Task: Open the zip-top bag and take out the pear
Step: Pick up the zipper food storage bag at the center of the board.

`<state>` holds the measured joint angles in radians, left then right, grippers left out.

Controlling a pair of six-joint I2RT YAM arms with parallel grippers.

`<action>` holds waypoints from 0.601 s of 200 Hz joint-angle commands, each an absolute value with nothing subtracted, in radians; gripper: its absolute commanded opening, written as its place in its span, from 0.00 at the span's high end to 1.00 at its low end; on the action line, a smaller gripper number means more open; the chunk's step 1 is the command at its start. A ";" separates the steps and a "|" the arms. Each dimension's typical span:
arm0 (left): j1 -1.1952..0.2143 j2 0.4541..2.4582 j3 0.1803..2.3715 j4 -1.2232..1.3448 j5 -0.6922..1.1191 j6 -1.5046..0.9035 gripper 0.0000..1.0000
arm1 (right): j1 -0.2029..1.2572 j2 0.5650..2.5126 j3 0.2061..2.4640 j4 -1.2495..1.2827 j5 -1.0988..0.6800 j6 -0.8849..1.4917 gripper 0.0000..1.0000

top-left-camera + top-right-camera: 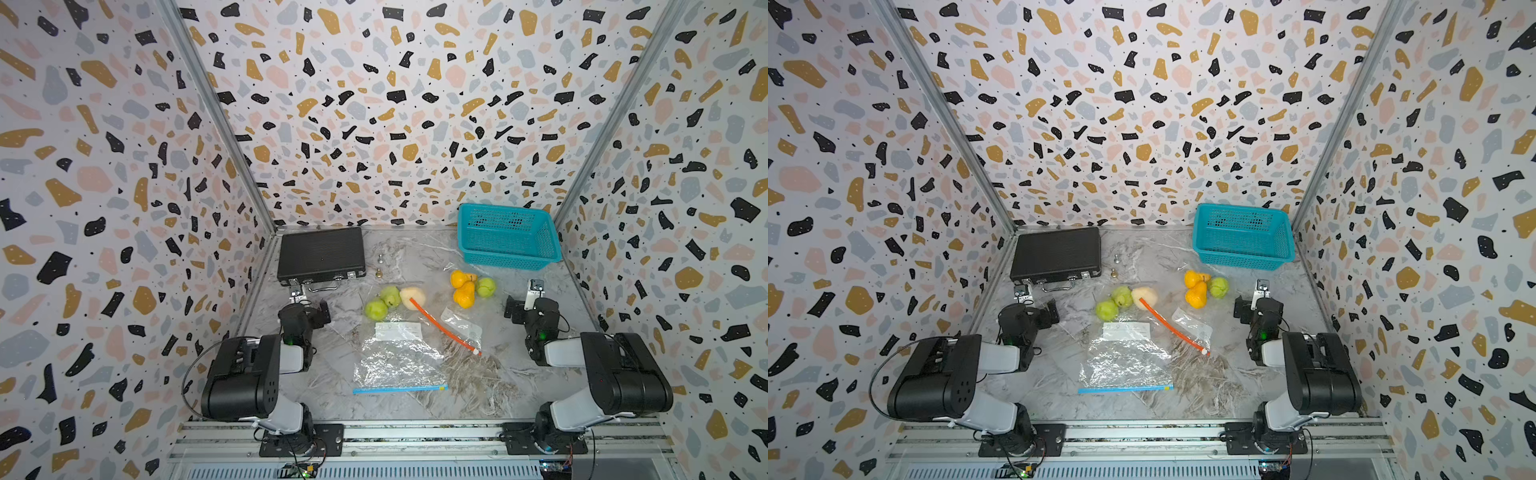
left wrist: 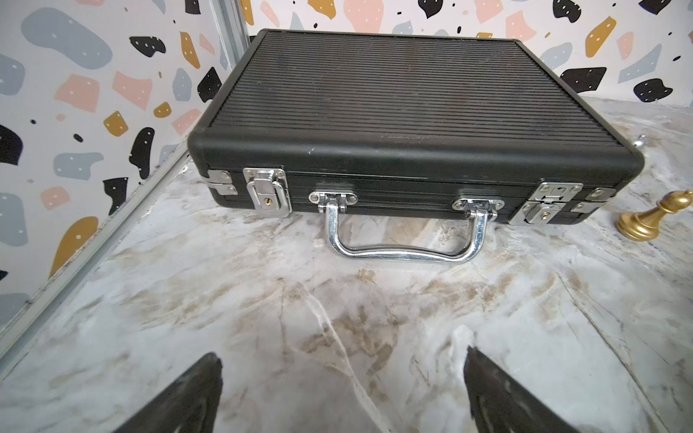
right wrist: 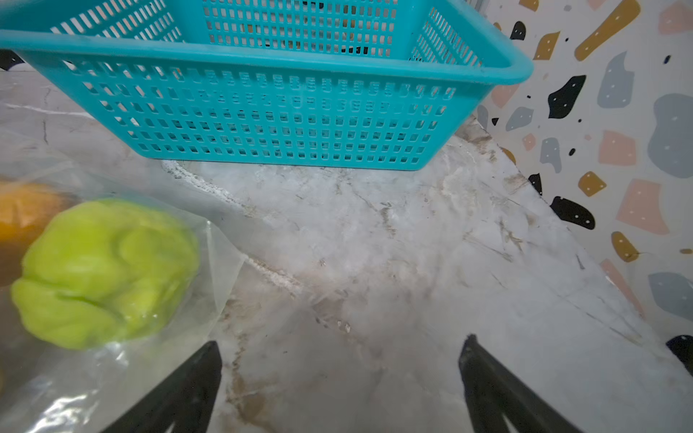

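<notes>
A clear zip-top bag with an orange zipper (image 1: 444,328) (image 1: 1173,328) lies right of centre. It holds two orange pears (image 1: 463,296) (image 1: 1197,296) and a green fruit (image 1: 485,286) (image 3: 105,273). Two green pears (image 1: 376,309) and a pale pear (image 1: 412,298) lie by that zipper's far end; whether they are bagged is unclear. A flat, crinkled bag with a blue zipper (image 1: 399,361) lies near the front. My left gripper (image 1: 305,307) (image 2: 343,360) is open over bare table, facing the case. My right gripper (image 1: 532,305) (image 3: 341,348) is open beside the bagged green fruit.
A shut black case (image 1: 320,253) (image 2: 405,101) with a chrome handle sits at the back left. Two small chess pieces (image 1: 379,272) stand beside it. A teal basket (image 1: 507,253) (image 3: 270,123) sits at the back right. Patterned walls enclose three sides.
</notes>
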<state>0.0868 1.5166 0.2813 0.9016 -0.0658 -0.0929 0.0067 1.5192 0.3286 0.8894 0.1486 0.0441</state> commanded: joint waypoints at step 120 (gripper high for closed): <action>0.084 1.502 0.300 0.927 -0.058 -0.085 0.01 | 0.009 1.516 0.350 0.890 0.149 0.037 0.00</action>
<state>0.0868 1.5166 0.2813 0.8986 -0.0647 -0.0929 0.0067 1.5192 0.3290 0.8894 0.1486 0.0441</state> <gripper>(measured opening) 0.988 0.996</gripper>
